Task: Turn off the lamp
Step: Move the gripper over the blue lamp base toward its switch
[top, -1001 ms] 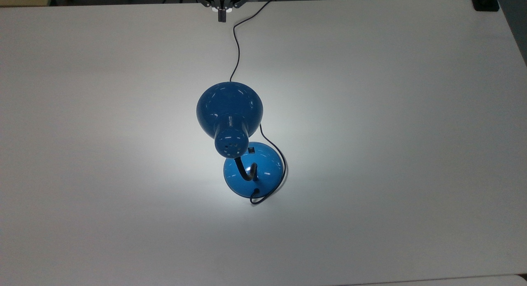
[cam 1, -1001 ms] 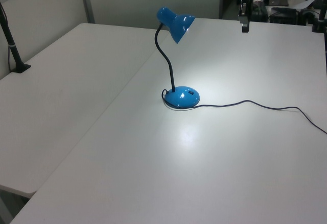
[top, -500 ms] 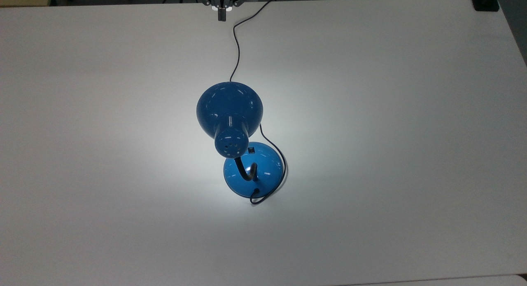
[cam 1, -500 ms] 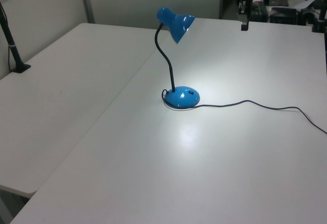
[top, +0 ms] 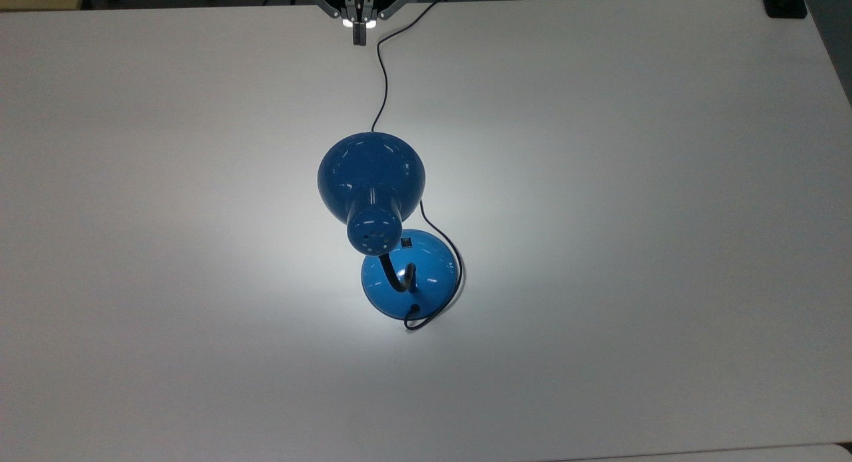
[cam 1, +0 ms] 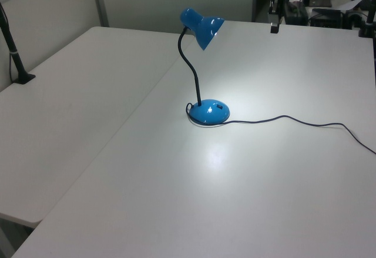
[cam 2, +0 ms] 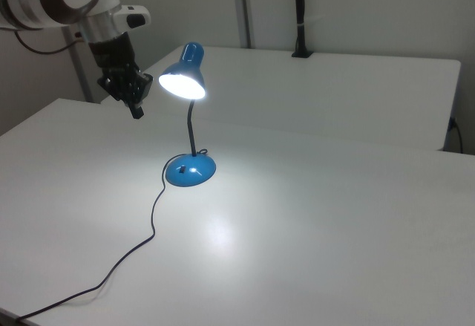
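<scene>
Lamp (top: 371,182) is on, sitting mid tabletop (top: 632,216), shade (cam 2: 182,81) glowing and throwing a bright patch around the base (cam 1: 209,111). In the top view the shade overhangs the near edge of the base, and the small black switch (top: 407,243) sits on the dome just past the shade's neck. Cord (top: 383,82) runs from the back of the base, loops round it, then heads off toward the arm's end of the tabletop.

My gripper (cam 2: 136,108) hangs in the air well apart from the lamp, up near the top view's top edge and high above the surface, about level with the shade in the right view. Jaws look closed on nothing, tips pressed together.

Task not started as I judge it; I have to travel across and come down on the switch.

Risks from here:
- Shade and bent neck (cam 1: 189,70) crowd the switch from above, so a straight drop could clip the shade and swing or tip the lamp.
- Base is light and domed; an off-centre push could slide it instead of clicking the switch.
- Cord lies along my likely path; dragging it would pull the base.
- Glossy dome: closed tips may skid off the switch.
</scene>
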Robot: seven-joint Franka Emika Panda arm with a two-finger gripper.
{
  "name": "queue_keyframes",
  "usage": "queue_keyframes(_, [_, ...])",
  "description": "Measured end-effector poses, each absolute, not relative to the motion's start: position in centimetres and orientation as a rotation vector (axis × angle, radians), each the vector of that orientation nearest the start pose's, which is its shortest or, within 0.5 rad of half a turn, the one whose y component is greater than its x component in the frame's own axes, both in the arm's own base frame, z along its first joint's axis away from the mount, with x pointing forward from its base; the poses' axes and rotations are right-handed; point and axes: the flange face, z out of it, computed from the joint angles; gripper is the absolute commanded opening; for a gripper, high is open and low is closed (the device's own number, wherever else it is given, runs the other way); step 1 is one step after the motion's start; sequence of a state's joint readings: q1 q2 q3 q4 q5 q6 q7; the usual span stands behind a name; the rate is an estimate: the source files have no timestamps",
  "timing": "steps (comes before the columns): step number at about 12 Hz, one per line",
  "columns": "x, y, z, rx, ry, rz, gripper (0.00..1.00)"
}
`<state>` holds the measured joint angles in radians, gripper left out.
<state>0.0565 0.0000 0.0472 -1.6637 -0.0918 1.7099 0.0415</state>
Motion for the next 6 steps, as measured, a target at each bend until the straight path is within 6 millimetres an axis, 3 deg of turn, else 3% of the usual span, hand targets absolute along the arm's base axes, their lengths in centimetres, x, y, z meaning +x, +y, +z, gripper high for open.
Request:
queue_keyframes(3, [57.6,5.2,56.4,-3.212,-0.130,-0.165,0.00])
queue_keyframes(6, [58.4,5.3,52.1,-3.199,-0.144,-0.239,0.00])
